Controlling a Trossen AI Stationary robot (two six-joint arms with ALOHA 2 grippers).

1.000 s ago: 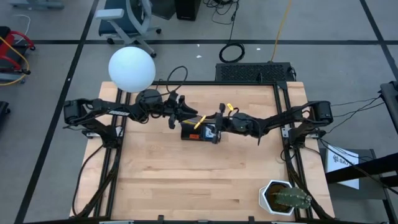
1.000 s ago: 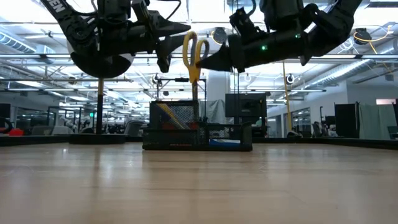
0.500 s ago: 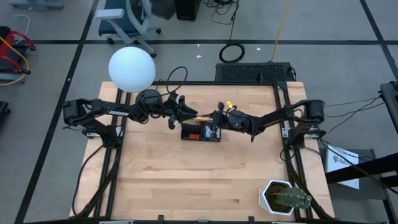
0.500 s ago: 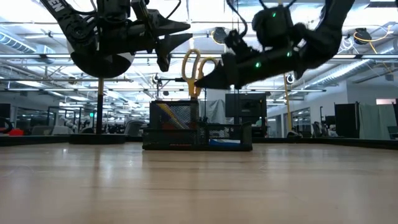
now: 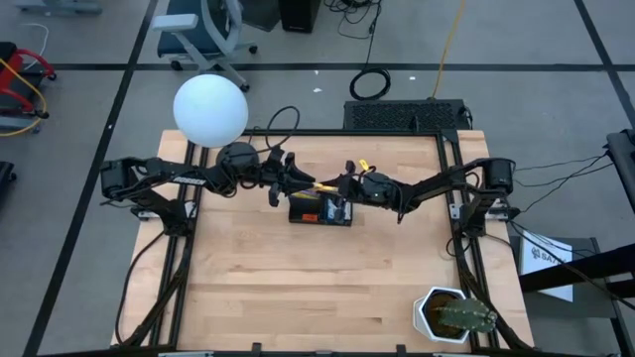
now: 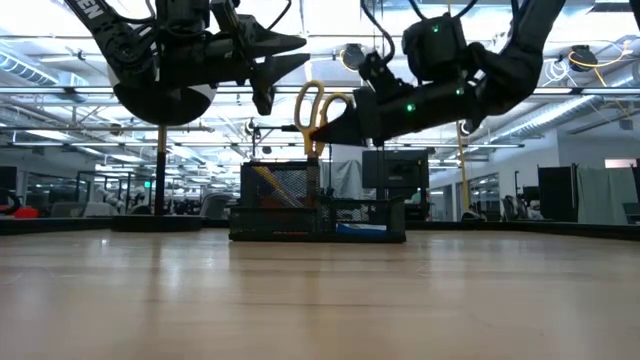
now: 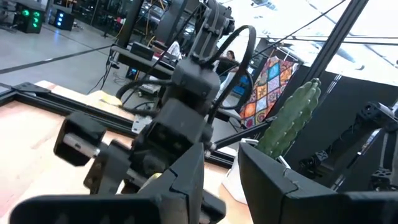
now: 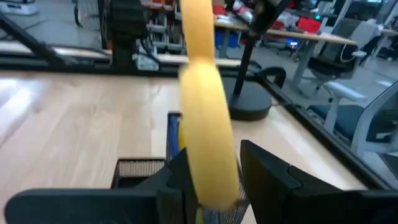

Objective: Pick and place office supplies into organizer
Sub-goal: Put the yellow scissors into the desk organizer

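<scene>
- We see the organizer (image 5: 320,209) standing on the wooden tabletop (image 5: 317,288), toward its far middle.
- The right gripper (image 6: 322,125) hangs above the organizer's taller mesh section, its fingers (image 8: 267,177) pinching the yellow-handled scissors (image 6: 315,115).
- The scissors stand roughly upright, handles up, their lower end down at the mesh section's top.
- In the low view we note a blue item (image 6: 360,229) lying in the lower section.
- The left gripper (image 5: 279,182) hovers just beside the organizer, holding nothing; we see its fingers (image 7: 273,186) slightly spread.
- A white potted cactus (image 5: 454,316) sits at the near right corner, well apart.
</scene>
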